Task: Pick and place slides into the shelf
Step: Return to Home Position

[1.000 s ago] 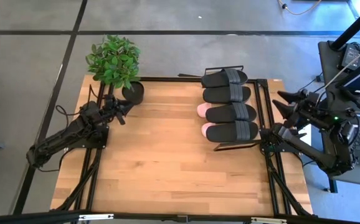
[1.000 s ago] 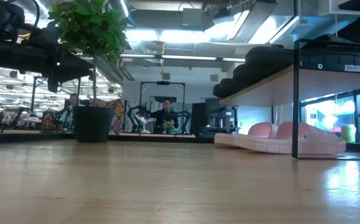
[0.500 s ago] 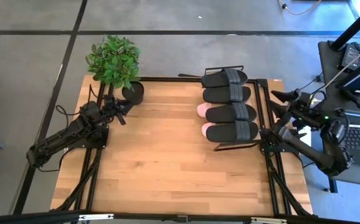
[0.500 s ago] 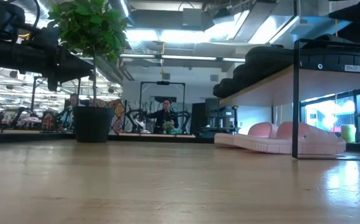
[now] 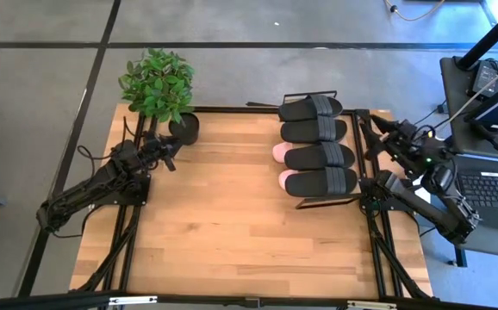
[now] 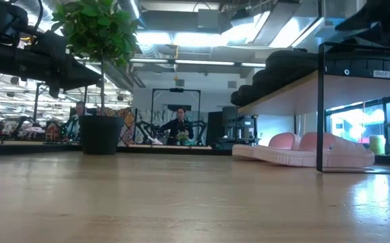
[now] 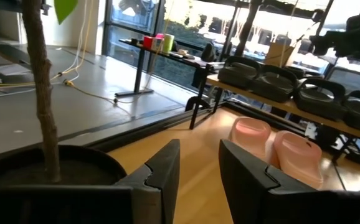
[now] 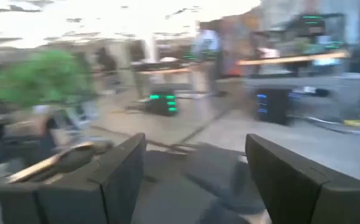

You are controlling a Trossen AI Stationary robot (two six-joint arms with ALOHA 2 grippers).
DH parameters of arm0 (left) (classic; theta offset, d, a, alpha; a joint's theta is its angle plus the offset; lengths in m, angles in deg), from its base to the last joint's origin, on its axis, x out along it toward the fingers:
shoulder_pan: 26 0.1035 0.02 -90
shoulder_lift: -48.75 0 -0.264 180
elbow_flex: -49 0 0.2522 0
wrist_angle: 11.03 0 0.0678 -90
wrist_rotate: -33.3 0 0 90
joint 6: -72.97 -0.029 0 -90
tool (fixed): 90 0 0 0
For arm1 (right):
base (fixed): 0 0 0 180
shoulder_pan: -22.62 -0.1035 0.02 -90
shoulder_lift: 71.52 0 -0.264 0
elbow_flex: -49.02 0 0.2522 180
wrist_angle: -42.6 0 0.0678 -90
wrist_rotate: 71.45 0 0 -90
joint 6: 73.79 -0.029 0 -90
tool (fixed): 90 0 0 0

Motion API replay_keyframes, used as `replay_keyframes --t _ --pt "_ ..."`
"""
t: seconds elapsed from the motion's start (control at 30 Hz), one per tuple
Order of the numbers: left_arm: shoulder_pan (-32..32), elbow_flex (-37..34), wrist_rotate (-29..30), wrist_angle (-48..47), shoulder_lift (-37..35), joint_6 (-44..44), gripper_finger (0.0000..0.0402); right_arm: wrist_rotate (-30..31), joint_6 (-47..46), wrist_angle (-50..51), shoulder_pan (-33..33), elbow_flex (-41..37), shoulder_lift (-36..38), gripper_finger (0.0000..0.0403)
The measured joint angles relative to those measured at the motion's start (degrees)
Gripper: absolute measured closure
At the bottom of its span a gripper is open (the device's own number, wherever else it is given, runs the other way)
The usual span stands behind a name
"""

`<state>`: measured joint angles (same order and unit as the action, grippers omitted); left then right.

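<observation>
Four black slides [image 5: 318,143] lie side by side on the top board of the shelf [image 6: 283,89], at the table's far right. Two pink slides [image 6: 315,149] rest on the tabletop under that board, heels peeking out [image 5: 282,165]. In the left wrist view the pink pair [image 7: 273,144] sits below the black ones [image 7: 292,87]. My right gripper [image 5: 375,130] hovers open just right of the shelf, level with the black slides and touching nothing. My left gripper [image 5: 170,155] is mostly closed, beside the plant pot.
A potted plant [image 5: 158,86] stands at the far left corner, its black pot [image 7: 49,174] right in front of my left fingers. The shelf's black metal leg [image 6: 320,108] stands on the table at the right. Bare wooden tabletop [image 5: 232,232] stretches across the middle and near side.
My right gripper has swung toward the table's left and slightly toward its far edge, closing in on the right side of the shelf and the black slides. The slides and the shelf have stayed where they were.
</observation>
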<state>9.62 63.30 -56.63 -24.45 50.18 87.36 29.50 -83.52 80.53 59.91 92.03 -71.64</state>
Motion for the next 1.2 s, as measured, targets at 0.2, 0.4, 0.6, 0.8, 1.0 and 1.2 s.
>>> replay_keyframes --t 0.2,0.4,0.6,0.8,1.0,1.2 --pt "0.0 0.0 0.4 0.0 0.0 0.0 0.0298 1.6 0.9 -1.3 0.0 -3.7 0.0 0.0128" --pt "0.0 0.0 0.5 0.0 0.0 0.0 0.0298 2.8 1.0 -4.5 0.0 -7.4 0.0 0.0128" --pt "0.0 0.0 0.5 0.0 0.0 0.0 0.0298 4.0 1.1 -10.2 0.0 -12.2 0.0 0.0128" --pt "0.0 0.0 0.5 0.0 0.0 0.0 0.0298 11.4 3.0 -13.4 0.0 -15.4 0.0 0.0128" --pt "0.0 0.0 0.5 0.0 0.0 0.1 0.0298 20.2 8.8 -14.8 0.0 -15.4 0.0 0.0128" --pt "0.0 0.0 0.5 0.0 0.0 0.0 0.0298 21.1 14.7 -18.3 0.0 -15.4 0.0 0.0128"
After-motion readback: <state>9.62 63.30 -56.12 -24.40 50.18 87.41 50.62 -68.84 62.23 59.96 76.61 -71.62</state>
